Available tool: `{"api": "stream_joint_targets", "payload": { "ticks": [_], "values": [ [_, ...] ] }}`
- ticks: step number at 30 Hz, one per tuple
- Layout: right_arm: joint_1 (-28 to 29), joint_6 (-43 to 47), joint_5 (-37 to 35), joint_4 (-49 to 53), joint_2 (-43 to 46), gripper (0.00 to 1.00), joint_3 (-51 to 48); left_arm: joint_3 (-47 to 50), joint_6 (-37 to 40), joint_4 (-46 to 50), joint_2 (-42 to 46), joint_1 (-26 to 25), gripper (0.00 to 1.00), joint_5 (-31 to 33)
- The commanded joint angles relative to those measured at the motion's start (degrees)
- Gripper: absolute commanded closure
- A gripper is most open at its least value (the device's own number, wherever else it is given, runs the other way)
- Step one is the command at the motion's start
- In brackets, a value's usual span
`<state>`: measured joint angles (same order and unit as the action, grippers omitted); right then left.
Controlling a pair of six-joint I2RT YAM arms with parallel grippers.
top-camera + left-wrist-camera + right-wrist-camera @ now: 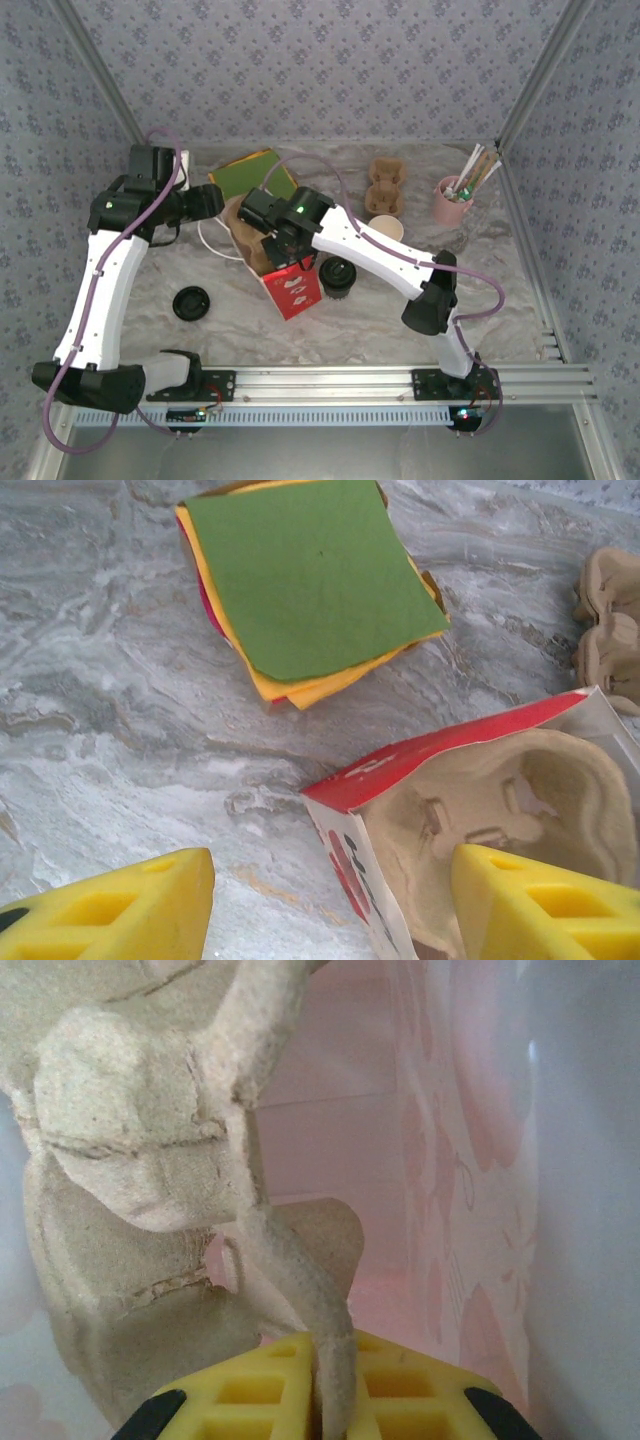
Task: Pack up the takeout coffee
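Top view gives you flat, even overhead light, with faint soft shadows under the arms and the table [520, 290] slightly washed out. Left wrist view is bright and crisp on the green sheet [320, 570], but the left gripper [330, 870] fingers [120, 910] blur at the near edge. Right wrist view is dim with a pink cast through the bag wall [450, 1160]; the pulp carrier [130, 1130] is soft, with white haze on the right

Marbled tbl [250, 335]: red/white bag [295, 292], coffee cup [337, 277], black lid [191, 302], paper stack [255, 178], pulp trays [385, 187], pink cup [450, 205].
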<state>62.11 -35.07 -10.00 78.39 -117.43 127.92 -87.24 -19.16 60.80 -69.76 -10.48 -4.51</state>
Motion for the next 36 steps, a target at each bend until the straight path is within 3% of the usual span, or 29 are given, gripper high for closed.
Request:
{"api": "stream_joint_targets", "payload": {
  "ticks": [1,7,11,13,15,17,20,26,36],
  "values": [
    [-0.34,-0.47,-0.02,-0.34,2.64,0.88,-1.01,-0.53,-2.93,2.98,2.24,0.29,0.38,-4.52],
    [-0.48,-0.45,-0.21,-0.74,2.77,0.88,-1.18,1.32,-8.35,3.39,5.94,0.26,0.39,-12.24],
    [-0.33,-0.52,0.04,-1.31,2.90,0.88,-1.15,3.92,-9.47,3.98,8.13,0.11,0.44,-11.33],
    [-0.28,-0.44,-0.02,-0.80,2.82,0.88,-1.05,4.69,-10.05,3.53,8.58,0.03,0.55,-11.94],
    [-0.28,-2.06,-0.20,-0.37,2.66,0.88,-1.05,5.07,-10.77,2.48,8.92,-0.19,0.74,-13.13],
    [-0.22,-2.30,-0.37,0.00,2.48,0.88,-1.01,5.10,-11.54,1.55,9.27,-0.57,0.83,-13.33],
    [0.02,-2.80,-0.37,0.23,2.22,0.88,-0.99,4.67,-12.24,0.39,9.80,-1.12,0.85,-13.02],
    [0.64,-3.41,0.83,-1.39,1.09,0.88,-0.12,3.68,-11.87,0.28,10.18,-1.55,0.98,-11.04],
    [1.24,-4.38,2.13,-1.92,0.26,0.88,0.34,3.48,-11.75,-0.41,10.12,-1.74,0.99,-11.26]
  ]
}}
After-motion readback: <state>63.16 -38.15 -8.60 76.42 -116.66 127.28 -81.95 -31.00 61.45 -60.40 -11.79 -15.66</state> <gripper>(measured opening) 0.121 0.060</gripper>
